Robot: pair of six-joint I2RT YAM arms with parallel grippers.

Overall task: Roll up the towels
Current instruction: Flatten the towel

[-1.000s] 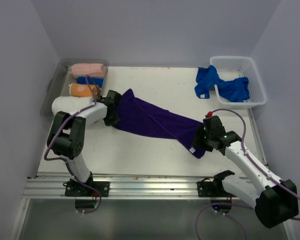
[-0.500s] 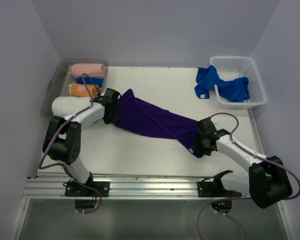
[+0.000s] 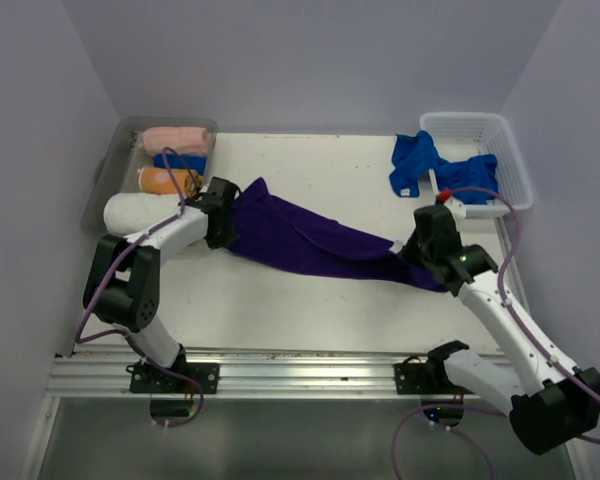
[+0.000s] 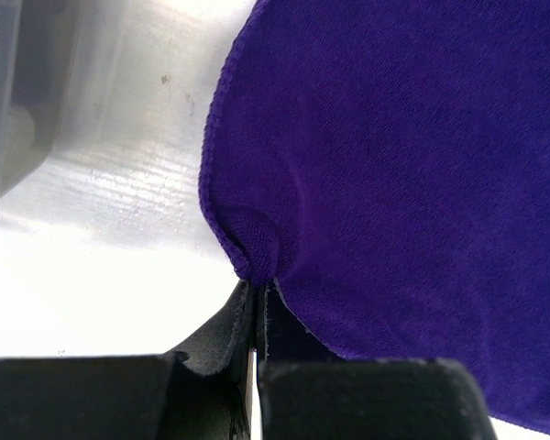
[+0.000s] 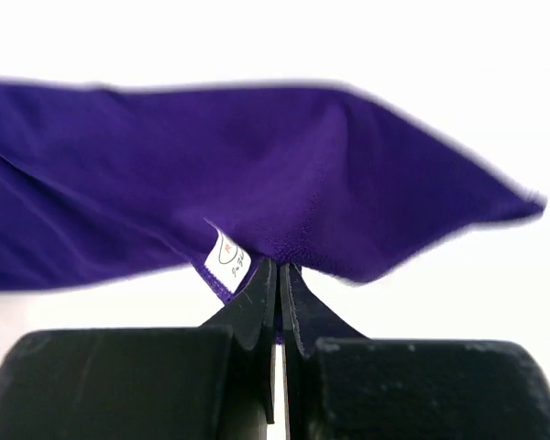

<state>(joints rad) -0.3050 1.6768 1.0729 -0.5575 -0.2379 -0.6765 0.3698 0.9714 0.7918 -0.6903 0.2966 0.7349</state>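
Note:
A dark purple towel stretches across the table between both arms. My left gripper is shut on its left corner, where the cloth bunches at the jaws. At the other end my right gripper is shut on the towel's corner by its white label, and the purple towel hangs lifted off the table. Royal blue towels spill out of the white basket at the back right. Rolled towels, one pink, one orange and one white, lie at the back left.
A clear plastic bin at the back left holds the rolled towels. The white lattice basket stands at the back right. A metal rail runs along the near table edge.
My right gripper has shut on the purple towel's right corner and pulled it back and to the right, lifting that corner. The left gripper has kept its hold in place.

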